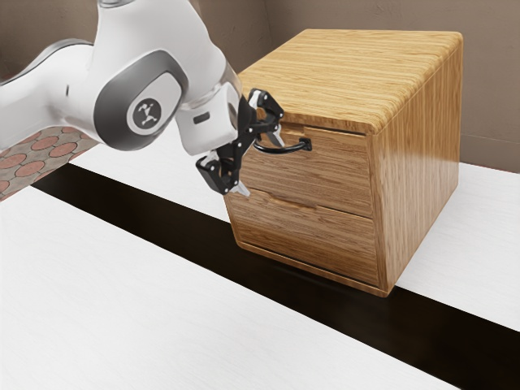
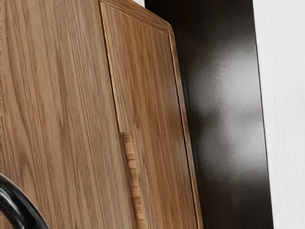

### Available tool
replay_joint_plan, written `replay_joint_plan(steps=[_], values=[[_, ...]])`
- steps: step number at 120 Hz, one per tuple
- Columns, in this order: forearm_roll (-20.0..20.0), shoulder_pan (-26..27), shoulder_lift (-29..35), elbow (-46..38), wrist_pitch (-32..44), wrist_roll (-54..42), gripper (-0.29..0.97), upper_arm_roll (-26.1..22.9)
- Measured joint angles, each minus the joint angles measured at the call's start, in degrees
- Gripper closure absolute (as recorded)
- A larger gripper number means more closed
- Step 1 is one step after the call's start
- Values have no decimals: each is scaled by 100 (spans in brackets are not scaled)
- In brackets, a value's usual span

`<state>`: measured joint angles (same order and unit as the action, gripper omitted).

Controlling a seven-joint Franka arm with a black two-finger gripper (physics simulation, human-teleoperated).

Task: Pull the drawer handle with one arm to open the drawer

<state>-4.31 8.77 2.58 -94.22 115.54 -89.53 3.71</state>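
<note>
The white table [image 1: 122, 309], crossed by one black stripe [image 1: 341, 313], bore one wooden cabinet [image 1: 406, 122] with two drawers, a single black handle [image 1: 288, 151] on the upper drawer [image 1: 325, 171]. The one gripper [image 1: 246, 140] stood wide open, gripping nothing, the handle's end between its fingers. In the wrist view, the handle [image 2: 14, 205] curved just under the hand.

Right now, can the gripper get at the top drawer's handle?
Probably yes. The gripper is open and right at the black handle, whose near end seems to sit between its fingers. Nothing else stands in front of the drawer to block it.
</note>
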Motion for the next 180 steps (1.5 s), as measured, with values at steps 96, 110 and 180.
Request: replay_joint_plan(steps=[96,110,180], values=[[3,-65,40,-149,47,-66,6,214],[-1,152,309,-413,43,-71,6,229],[-381,703,3550,-2228,-732,110,1,1069]])
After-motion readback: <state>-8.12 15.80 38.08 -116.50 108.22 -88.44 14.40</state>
